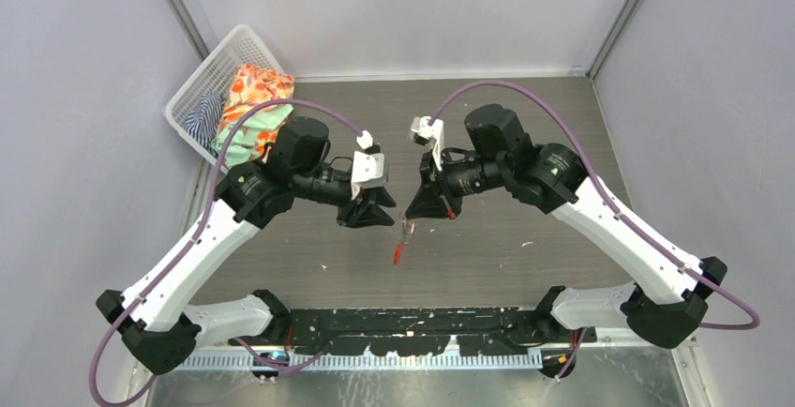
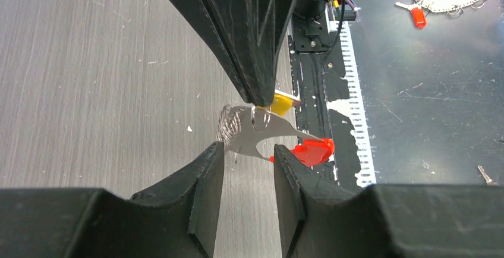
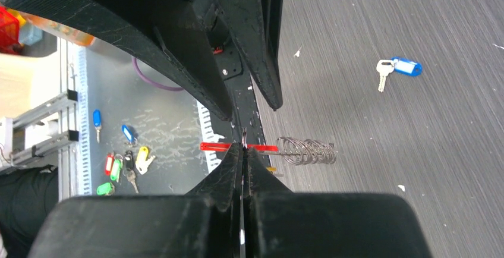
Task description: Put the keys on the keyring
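The jaws of the right gripper (image 3: 242, 154) are pressed tight together on the keyring (image 2: 238, 128), pinching it at its top so that it hangs above the table (image 3: 416, 151) between the two arms. The jaws of the left gripper (image 2: 248, 163) stand a little apart, holding nothing, their tips just under the ring's coil and flat metal plate. The red tag (image 2: 313, 151) dangles to one side of the cluster. The yellow key (image 2: 279, 103) sits right at the right gripper's tip; whether it is threaded on, I cannot tell. The blue key (image 3: 399, 68) lies flat on the table, well apart from the keyring.
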Controlling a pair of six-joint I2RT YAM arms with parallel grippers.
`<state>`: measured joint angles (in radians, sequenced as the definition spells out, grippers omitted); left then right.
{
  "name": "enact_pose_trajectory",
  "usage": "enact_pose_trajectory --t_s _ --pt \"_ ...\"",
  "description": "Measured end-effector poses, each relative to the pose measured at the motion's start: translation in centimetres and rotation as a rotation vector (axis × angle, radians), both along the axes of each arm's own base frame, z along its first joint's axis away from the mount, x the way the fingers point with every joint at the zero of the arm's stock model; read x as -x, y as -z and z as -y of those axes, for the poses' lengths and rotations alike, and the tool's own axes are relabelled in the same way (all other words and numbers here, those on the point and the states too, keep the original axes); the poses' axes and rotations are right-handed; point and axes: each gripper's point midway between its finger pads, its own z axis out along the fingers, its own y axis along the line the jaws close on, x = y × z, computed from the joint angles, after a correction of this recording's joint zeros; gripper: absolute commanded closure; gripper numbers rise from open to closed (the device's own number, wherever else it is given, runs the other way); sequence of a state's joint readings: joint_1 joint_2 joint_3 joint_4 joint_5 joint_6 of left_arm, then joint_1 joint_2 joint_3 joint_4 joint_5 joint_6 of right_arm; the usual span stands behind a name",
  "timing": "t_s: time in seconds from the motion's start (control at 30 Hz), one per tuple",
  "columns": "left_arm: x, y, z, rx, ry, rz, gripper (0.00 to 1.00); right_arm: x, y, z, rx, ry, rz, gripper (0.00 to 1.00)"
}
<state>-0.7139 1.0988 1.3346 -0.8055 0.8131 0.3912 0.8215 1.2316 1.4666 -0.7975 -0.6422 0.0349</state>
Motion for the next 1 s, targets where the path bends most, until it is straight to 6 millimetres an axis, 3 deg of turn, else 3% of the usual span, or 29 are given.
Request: enact_pose_trajectory --t_s 0.27,0.67,0.87,0.9,1.0 --pt "-0.1 0.0 0.7 -0.006 0.02 -0.005 0.65 0.5 0.4 -0.6 0.058 -0.03 0.03 0.99" --pt "0.4 0.1 0.8 -0.007 0.042 -0.011 0.99 0.1 0.7 -1.7 0.104 -0.048 0.045 0.99" --pt "0.4 0.5 0.6 -0.026 0.047 0.013 1.0 0.0 1.0 -1.8 0.122 -0.046 0.044 0.99" --pt "0.4 0.6 0.6 -0.029 0.051 0.023 1.0 0.0 1.0 -1.7 0.124 -0.044 0.045 0.98" --pt "0.4 0.6 0.5 -0.032 0.056 0.044 1.0 -0.1 1.0 -1.8 0.127 -0.036 0.045 0.79"
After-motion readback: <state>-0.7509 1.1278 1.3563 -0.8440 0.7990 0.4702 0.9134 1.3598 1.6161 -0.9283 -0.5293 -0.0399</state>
